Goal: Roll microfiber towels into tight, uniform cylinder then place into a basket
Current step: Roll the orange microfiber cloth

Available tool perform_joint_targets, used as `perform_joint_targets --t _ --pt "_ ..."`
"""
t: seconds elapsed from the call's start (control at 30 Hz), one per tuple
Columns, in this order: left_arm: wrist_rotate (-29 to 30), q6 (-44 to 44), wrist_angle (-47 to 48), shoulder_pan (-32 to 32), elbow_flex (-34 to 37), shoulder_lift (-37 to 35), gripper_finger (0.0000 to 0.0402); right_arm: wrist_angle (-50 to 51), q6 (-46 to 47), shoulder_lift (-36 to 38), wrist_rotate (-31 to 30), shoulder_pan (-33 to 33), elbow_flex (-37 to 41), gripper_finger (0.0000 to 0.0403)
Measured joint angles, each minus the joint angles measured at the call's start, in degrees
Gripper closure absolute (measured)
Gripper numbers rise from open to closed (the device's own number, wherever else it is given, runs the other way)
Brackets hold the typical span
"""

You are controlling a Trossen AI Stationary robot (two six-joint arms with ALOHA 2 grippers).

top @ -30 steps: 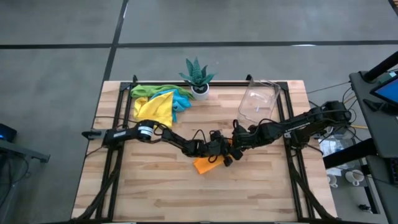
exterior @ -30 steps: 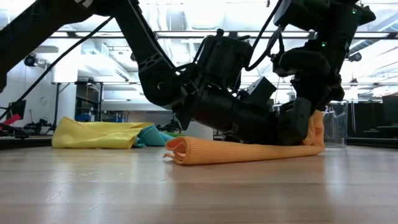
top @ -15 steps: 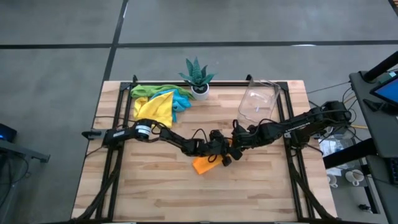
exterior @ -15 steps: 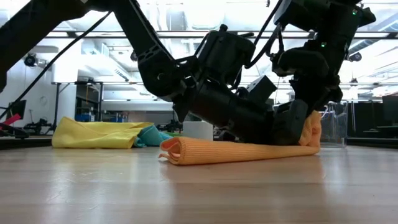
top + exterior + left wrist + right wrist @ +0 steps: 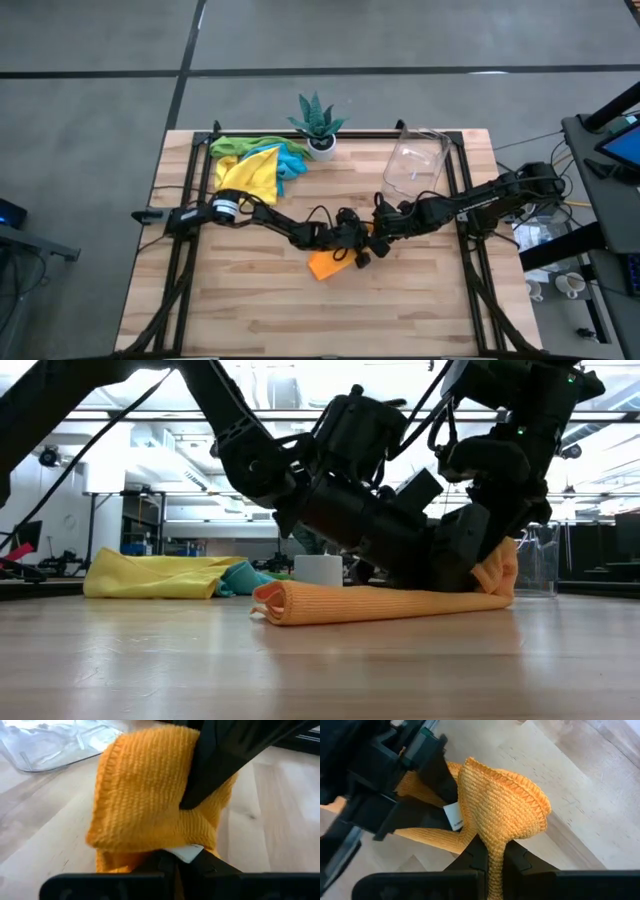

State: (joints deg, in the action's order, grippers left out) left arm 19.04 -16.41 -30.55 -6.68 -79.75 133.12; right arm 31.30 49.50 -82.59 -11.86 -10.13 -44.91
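Observation:
An orange microfiber towel (image 5: 323, 264) lies mid-table as a long folded strip (image 5: 360, 603). Its end toward the table's right is raised between my two grippers. My left gripper (image 5: 175, 859) reaches in from the left and is shut on that end. My right gripper (image 5: 490, 856) comes in from the right and is shut on the same end (image 5: 500, 565). More towels, yellow, green and blue, sit heaped (image 5: 255, 165) at the far left. The clear basket (image 5: 415, 165) stands at the far right. My left gripper pinches the orange towel's raised end between its two fingers, beside the white label (image 5: 187, 852). It slants down from the table's left. The rest of the strip (image 5: 330, 603) lies on the table. My right gripper pinches a folded edge of the same raised end (image 5: 492, 837) between its two fingers, slanting steeply down from the table's right. The cloth flares out beyond the fingers, held off the table there.
A green spiky plant in a white pot (image 5: 320, 128) stands at the far edge, between the towel heap and the basket. Black rails run along the table's left and right sides (image 5: 470, 250). Bare wood lies toward the near edge (image 5: 320, 320).
My left gripper has risen a little and tipped more steeply down, still shut on the towel's end. The strip's free end has slid slightly toward the table's left. My right gripper has kept still.

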Motion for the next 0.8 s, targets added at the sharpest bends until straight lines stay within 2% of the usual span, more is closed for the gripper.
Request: perform_joint_targets --t 0.27,0.8 --pt "-0.2 -0.2 1.3 -0.8 0.8 -1.9 0.0402 0.2 0.0 0.0 0.0 0.0 0.0 0.039" --pt "0.7 1.6 12.2 -2.9 0.8 -5.0 0.0402 0.3 0.0 0.0 0.0 0.0 0.0 0.039"
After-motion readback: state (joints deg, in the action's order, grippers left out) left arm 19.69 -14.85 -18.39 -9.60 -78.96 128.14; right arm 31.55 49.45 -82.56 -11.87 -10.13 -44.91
